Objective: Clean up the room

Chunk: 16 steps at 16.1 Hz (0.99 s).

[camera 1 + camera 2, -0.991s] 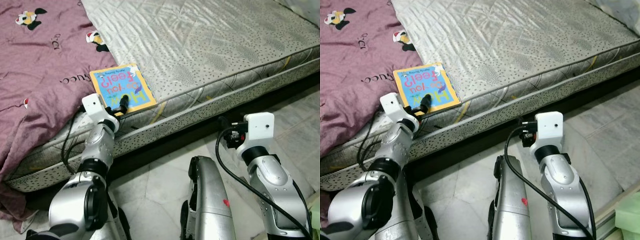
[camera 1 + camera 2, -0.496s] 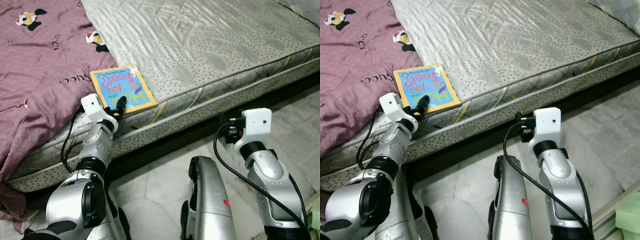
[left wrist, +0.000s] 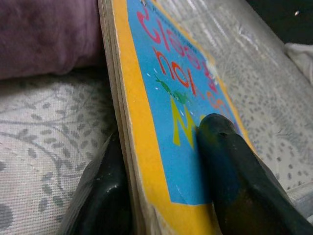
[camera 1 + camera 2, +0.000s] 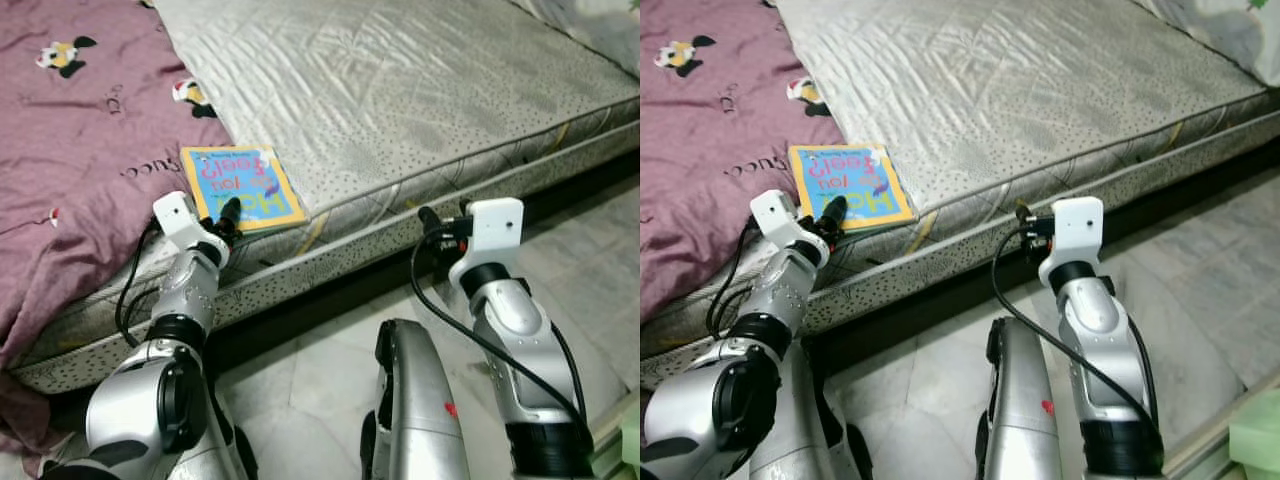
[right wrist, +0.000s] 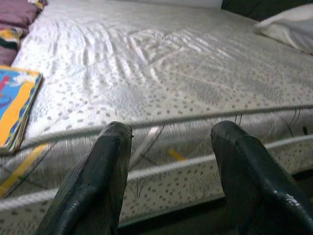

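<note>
A thin children's book [image 4: 240, 188] with a blue cover and yellow border lies flat near the front edge of a grey mattress [image 4: 400, 90]. My left gripper [image 4: 226, 215] is shut on the book's [image 3: 161, 122] near edge, one finger [image 3: 234, 171] on the cover and the other under it. My right gripper [image 4: 428, 222] is open, held in front of the mattress [image 5: 161, 73] side, holding nothing. The book's edge [image 5: 14, 107] also appears in the right wrist view.
A maroon blanket [image 4: 70, 150] with cartoon prints covers the mattress's left part and hangs over its edge. A white pillow [image 4: 1230, 30] lies at the far right. Pale tiled floor [image 4: 600, 270] runs in front of the bed; a green object [image 4: 1255, 435] sits at the lower right.
The view shifted slightly. My left gripper has closed in on the book's near edge. My right arm has risen and moved left, closer to the mattress side.
</note>
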Available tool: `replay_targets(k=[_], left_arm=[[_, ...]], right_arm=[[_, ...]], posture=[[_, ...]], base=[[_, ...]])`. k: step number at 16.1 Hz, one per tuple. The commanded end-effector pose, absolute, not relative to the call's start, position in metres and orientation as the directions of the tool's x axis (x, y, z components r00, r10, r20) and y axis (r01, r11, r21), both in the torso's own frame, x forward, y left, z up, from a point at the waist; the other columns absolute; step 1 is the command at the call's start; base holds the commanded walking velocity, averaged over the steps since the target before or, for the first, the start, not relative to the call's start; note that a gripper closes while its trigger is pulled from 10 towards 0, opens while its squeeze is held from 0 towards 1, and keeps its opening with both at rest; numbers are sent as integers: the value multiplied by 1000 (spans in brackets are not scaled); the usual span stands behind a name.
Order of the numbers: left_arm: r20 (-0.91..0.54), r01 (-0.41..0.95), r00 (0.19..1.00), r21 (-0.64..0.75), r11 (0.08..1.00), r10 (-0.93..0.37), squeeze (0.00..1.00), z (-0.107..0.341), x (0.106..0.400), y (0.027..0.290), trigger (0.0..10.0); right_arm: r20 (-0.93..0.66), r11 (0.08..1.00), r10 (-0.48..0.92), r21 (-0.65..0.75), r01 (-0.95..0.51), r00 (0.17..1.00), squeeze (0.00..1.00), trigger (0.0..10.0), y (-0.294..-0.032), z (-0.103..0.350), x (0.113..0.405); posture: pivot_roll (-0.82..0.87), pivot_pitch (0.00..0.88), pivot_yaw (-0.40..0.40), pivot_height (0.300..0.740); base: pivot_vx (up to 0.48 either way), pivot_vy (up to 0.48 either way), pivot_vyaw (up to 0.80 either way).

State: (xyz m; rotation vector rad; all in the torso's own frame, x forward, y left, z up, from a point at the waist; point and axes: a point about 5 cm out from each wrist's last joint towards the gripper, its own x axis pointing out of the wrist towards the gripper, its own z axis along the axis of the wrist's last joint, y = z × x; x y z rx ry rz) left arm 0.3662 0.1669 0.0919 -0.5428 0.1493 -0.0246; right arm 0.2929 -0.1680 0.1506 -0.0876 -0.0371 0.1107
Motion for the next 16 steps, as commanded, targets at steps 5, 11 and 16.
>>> replay_targets(k=[5, 11, 16], left_arm=[[-43, 26, 997, -549, 836, -60, 0, 114, 375, 179, 0], [273, 232, 958, -543, 807, -91, 0, 171, 382, 189, 0], [387, 277, 915, -390, 878, -117, 0, 189, 350, 197, 0]], right_arm=[[54, 992, 108, -72, -104, 993, 0, 10000, -162, 146, 302], [81, 996, 88, -21, -87, 993, 0, 10000, -147, 138, 318], [113, 995, 104, -10, -104, 988, 0, 10000, -140, 139, 328]], posture=[[-151, 0, 5, 452], [-76, 0, 37, 452], [-43, 0, 26, 452]], base=[[0, 0, 0], [0, 0, 0], [0, 0, 0]])
